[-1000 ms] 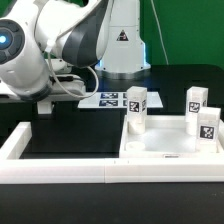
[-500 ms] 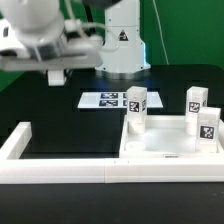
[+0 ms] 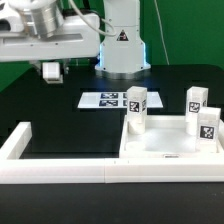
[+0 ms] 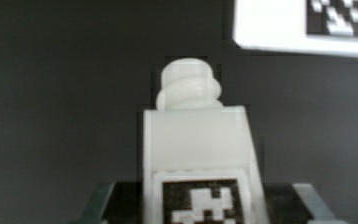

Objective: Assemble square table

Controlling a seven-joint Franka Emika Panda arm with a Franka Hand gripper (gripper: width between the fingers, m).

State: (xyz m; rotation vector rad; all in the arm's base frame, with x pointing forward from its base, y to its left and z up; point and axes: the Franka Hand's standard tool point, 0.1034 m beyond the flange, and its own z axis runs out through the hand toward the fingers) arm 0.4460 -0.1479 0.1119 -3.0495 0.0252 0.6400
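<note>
The white square table top [image 3: 160,152] lies at the exterior view's right, against the border rail. Three white tagged legs stand upright on it: one at its far left corner [image 3: 136,108] and two at its right [image 3: 195,101] [image 3: 208,125]. My gripper [image 3: 50,70] hangs high at the upper left, well away from the top. In the wrist view the gripper [image 4: 197,205] is shut on a fourth white leg [image 4: 197,130]. The leg's tag sits between the dark fingers [image 4: 108,200], and its rounded screw end points away over the black table.
The marker board [image 3: 106,100] lies flat on the black table behind the top and also shows in the wrist view [image 4: 309,25]. A long white border rail [image 3: 60,176] runs along the front, with a short arm at the left [image 3: 14,142]. The robot base [image 3: 122,45] stands at the back.
The arm has swung and risen, carrying the gripper up from just above the table to high at the left. The top and its three legs have not moved.
</note>
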